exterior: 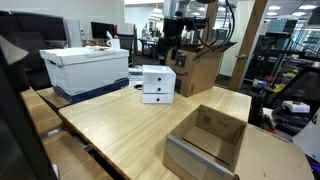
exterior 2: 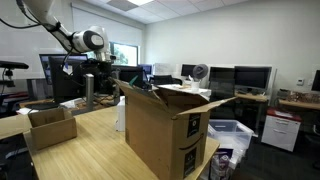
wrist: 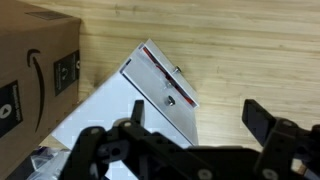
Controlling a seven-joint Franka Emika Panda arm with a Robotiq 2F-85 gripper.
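Two fingers of my gripper (wrist: pixel 195 125) stand wide apart with nothing between them, and it hovers above the white drawer unit (wrist: pixel 150 98). I see that unit on the wooden table (wrist: pixel 250 40), just beside the cardboard box (wrist: pixel 35 70). In an exterior view an open shallow box (exterior: pixel 205 140) sits well apart from the drawers.

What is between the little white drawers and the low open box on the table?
Just bare wooden tabletop. In an exterior view, nothing sits between the white drawers and the low open box.
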